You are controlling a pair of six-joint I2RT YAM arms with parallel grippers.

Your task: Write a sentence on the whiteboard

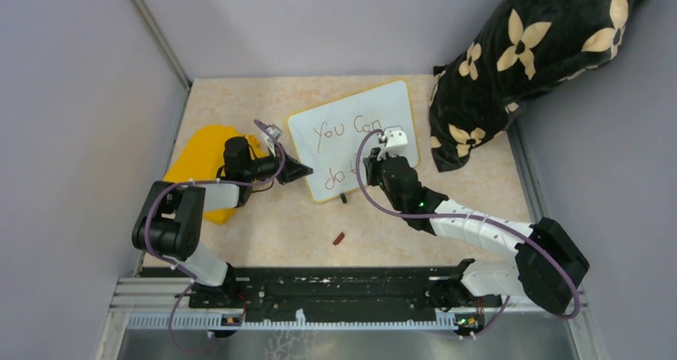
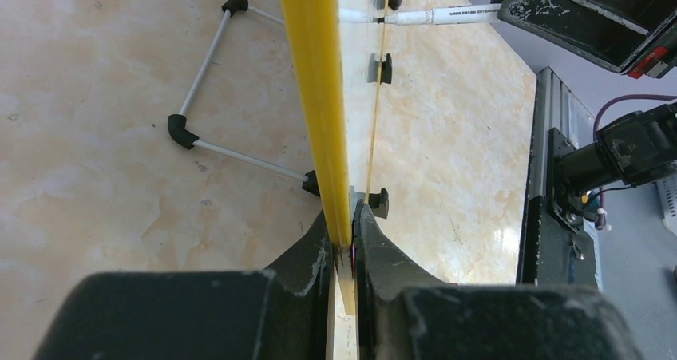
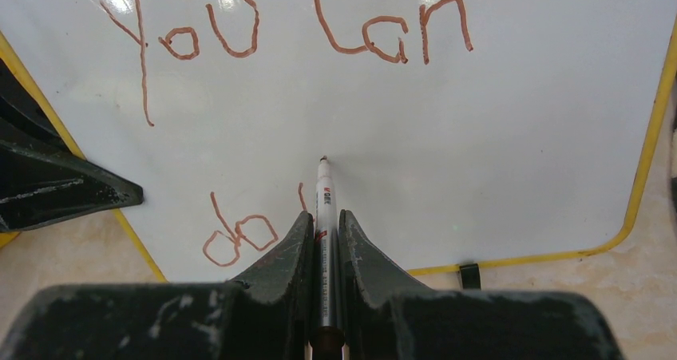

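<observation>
Just right of the yellow cloth (image 1: 199, 156), the left gripper (image 2: 343, 216) is clamping the yellow left rim of the whiteboard (image 1: 383, 108), which is sitting mid-table and bearing the sentence (image 1: 347, 136) "You Can" over "do", while the right gripper (image 3: 323, 220) is pinching a marker (image 3: 324, 192), its tip at the board just right of "do".

Beige marbled table (image 1: 263, 104), grey walls (image 1: 80, 96) on three sides. Yellow cloth (image 1: 199, 156) bunched up on left part of table. Big black pillow (image 1: 527, 65) with cream flower print slumped in far right corner, leaning on wall. Tiny reddish-brown bit (image 1: 339, 238) lying alone near front middle, too small to tell what. Black rail (image 1: 335, 284) along near edge.
</observation>
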